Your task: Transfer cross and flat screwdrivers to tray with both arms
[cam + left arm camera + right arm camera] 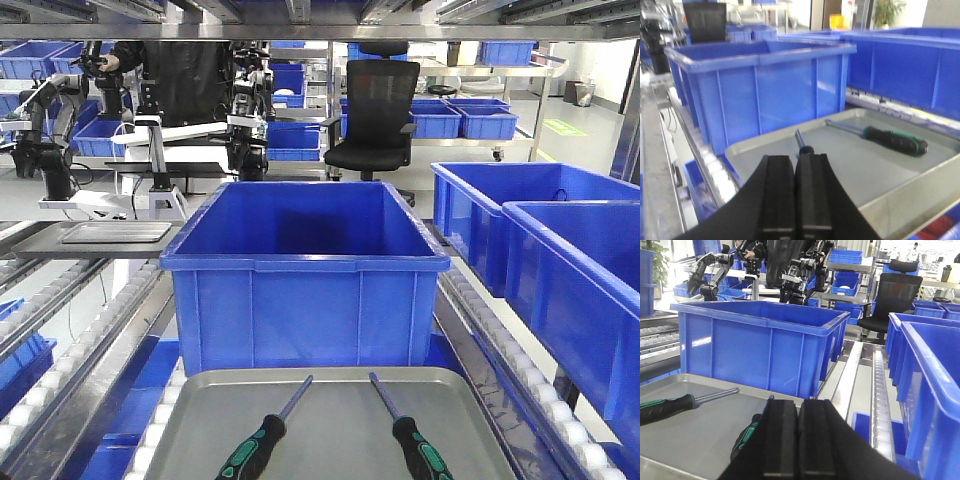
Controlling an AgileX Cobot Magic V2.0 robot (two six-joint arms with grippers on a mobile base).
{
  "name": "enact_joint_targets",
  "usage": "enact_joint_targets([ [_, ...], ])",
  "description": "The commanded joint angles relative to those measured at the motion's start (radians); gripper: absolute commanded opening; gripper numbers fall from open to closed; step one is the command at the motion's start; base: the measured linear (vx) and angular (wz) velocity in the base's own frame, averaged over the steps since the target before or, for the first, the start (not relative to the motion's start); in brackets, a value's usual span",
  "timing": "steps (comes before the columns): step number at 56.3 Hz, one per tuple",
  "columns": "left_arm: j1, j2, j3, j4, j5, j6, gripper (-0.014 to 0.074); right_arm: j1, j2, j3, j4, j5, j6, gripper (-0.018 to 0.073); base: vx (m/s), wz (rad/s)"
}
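The grey tray (pixel 335 425) lies at the front view's bottom edge. Two screwdrivers with black-and-green handles rest in it, shafts pointing away: the left screwdriver (pixel 262 445) and the right screwdriver (pixel 415 445). Neither gripper shows in that view. In the left wrist view my left gripper (pixel 796 165) is shut with nothing between its jaws, pointing nearly level toward the left screwdriver (pixel 801 140), hiding its handle. The right screwdriver (pixel 892 139) lies farther across the tray (pixel 860 170). My right gripper (pixel 798 412) is shut and empty, with the right screwdriver's handle (pixel 747 437) ahead and to the left. The left screwdriver (pixel 670 407) lies apart.
A large deep blue bin (pixel 305 270) stands directly behind the tray. Two more blue bins (pixel 570 260) stand at the right. Roller rails (pixel 60 370) run along both sides. Farther back are another grey tray (pixel 115 233), a second two-armed robot (pixel 150 130) and a black chair (pixel 372 110).
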Motion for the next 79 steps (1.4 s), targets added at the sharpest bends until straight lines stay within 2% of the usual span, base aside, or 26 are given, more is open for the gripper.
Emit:
enact_joint_targets([
  [1,-0.004,0.001,-0.026,-0.013,-0.088,-0.010,0.0003,-0.005,0.008,-0.020,0.006,-0.076,-0.004,-0.0008,0.00,0.00],
  [21,-0.004,0.001,-0.023,-0.013,-0.098,-0.009,0.0003,-0.005,0.008,-0.020,0.006,-0.073,-0.004,-0.0008,0.00,0.00],
  [23,-0.004,0.000,-0.018,0.013,-0.100,0.008,0.0003,-0.005,0.008,-0.020,0.006,-0.073,-0.004,-0.0008,0.00,0.00],
  [26,0.010,0.000,-0.002,0.095,-0.104,0.049,0.0003,-0.005,0.008,-0.020,0.006,-0.073,-0.004,-0.0008,0.00,0.00],
  [29,0.042,-0.012,0.032,0.190,-0.116,0.040,0.0003,-0.005,0.008,-0.020,0.006,-0.072,-0.004,-0.0008,0.00,0.01],
  [32,0.101,-0.044,0.076,0.246,-0.127,0.007,0.0003,-0.005,0.008,-0.020,0.006,-0.073,-0.004,-0.0008,0.00,0.02],
  [41,0.281,-0.260,0.249,0.283,-0.145,-0.057,0.0003,-0.005,0.008,-0.020,0.006,-0.072,-0.004,-0.0008,0.00,0.01],
  [51,0.387,-0.508,0.414,0.302,-0.144,-0.128,0.0003,-0.005,0.008,-0.020,0.006,-0.072,-0.004,-0.0008,0.00,0.00],
  [57,0.399,-0.497,0.428,0.362,-0.129,-0.148,0.0003,-0.005,0.006,-0.020,0.006,-0.069,-0.004,-0.0008,0.00,0.00],
  [79,0.399,-0.497,0.428,0.360,-0.114,-0.148,0.0003,-0.005,0.006,-0.020,0.006,-0.067,-0.004,-0.0008,0.00,0.00],
])
